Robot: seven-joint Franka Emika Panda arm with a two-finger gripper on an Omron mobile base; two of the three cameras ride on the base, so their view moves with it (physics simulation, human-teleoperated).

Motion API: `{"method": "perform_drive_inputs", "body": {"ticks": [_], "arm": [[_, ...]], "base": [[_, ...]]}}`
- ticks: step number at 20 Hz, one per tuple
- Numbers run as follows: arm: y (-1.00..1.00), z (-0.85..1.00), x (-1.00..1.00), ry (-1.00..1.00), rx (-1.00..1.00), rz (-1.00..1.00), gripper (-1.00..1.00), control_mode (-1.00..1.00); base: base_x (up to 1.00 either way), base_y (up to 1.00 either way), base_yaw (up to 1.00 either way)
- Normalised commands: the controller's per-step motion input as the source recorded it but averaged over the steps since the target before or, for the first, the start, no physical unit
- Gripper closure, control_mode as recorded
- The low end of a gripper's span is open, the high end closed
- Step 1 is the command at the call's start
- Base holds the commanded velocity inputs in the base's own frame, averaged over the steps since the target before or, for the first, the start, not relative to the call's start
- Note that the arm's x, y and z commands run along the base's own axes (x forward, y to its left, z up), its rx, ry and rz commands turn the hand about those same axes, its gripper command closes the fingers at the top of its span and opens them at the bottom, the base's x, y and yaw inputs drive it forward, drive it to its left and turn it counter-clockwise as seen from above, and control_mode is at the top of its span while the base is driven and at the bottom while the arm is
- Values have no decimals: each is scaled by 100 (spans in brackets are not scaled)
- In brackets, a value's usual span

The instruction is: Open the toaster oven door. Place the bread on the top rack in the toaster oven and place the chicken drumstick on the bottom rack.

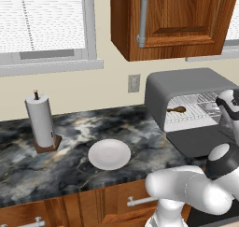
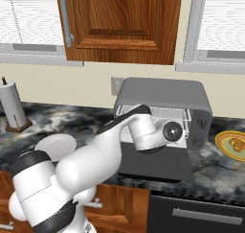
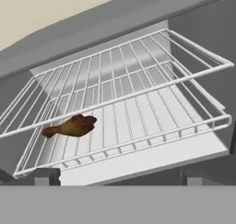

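Door [image 1: 198, 142] of toaster oven [image 1: 182, 83] lay open | drumstick [image 3: 71, 126] sat on bottom rack [image 3: 138, 131] | top rack [image 3: 115, 75] bare, bread step apparently left | gripper [image 2: 168, 130] at oven mouth, jaws wide, holding nothing

brown chicken drumstick [image 3: 71, 126], white wire bottom rack [image 3: 138, 121], matte-grey toaster oven [image 1: 186, 83]
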Motion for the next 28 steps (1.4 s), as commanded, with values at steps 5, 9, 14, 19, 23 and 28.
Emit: {"method": "perform_drive_inputs", "body": {"ticks": [5,9,14,19,23,28], "arm": [[-5,7,25,1,19,0,-100,-100],[-8,0,26,0,23,0,-100,-100],[-5,-11,24,0,15,-2,-100,-100],[-3,-15,27,-1,7,-10,-100,-100],[-2,-12,27,-4,1,-11,-100,-100],[0,-14,19,-10,0,-7,-100,-100]], "base": [[0,0,0],[0,0,0],[0,0,0],[0,0,0],[0,0,0],[0,0,0]]}}
